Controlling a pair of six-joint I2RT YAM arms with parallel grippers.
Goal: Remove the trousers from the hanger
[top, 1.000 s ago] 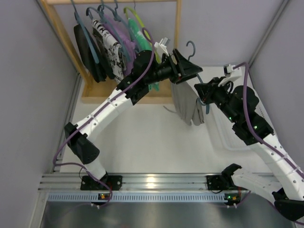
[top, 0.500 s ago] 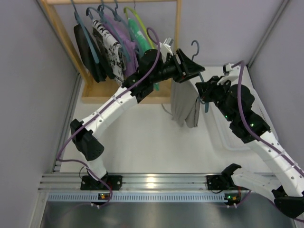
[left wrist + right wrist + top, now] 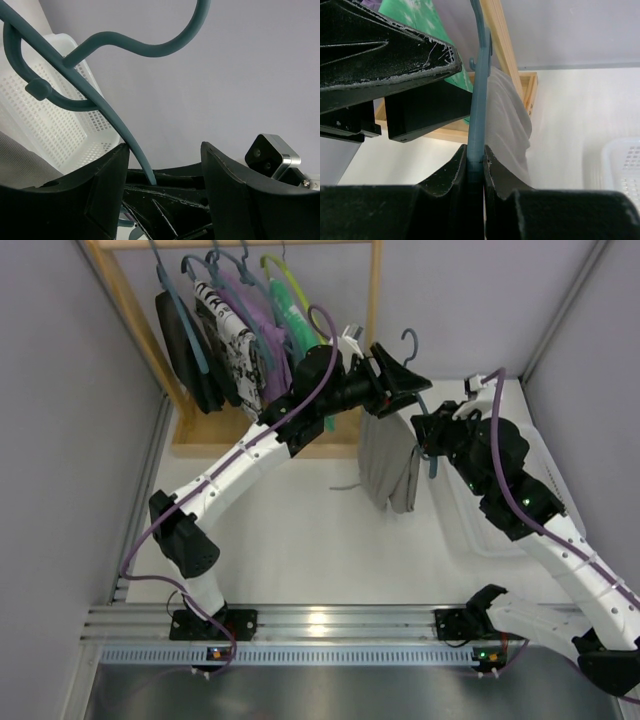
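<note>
The blue-grey hanger (image 3: 408,341) is held in the air right of the rack, with the grey trousers (image 3: 390,465) draped over it and hanging down. My right gripper (image 3: 424,437) is shut on the hanger's end (image 3: 476,135), and the trousers (image 3: 509,120) hang just beyond it. My left gripper (image 3: 408,390) is at the hanger's neck. In the left wrist view its jaws (image 3: 165,167) stand wide apart, with the hanger arm (image 3: 107,117) running down beside the left finger (image 3: 95,180). The hook curls above.
A wooden clothes rack (image 3: 375,300) at the back left holds several more garments on hangers (image 3: 235,330). A white perforated basket (image 3: 470,515) lies on the table to the right, under my right arm; it also shows in the left wrist view (image 3: 45,125).
Both arms shifted the hanger slightly down. The trousers swung a little to the left, and their lower end hangs lower.
</note>
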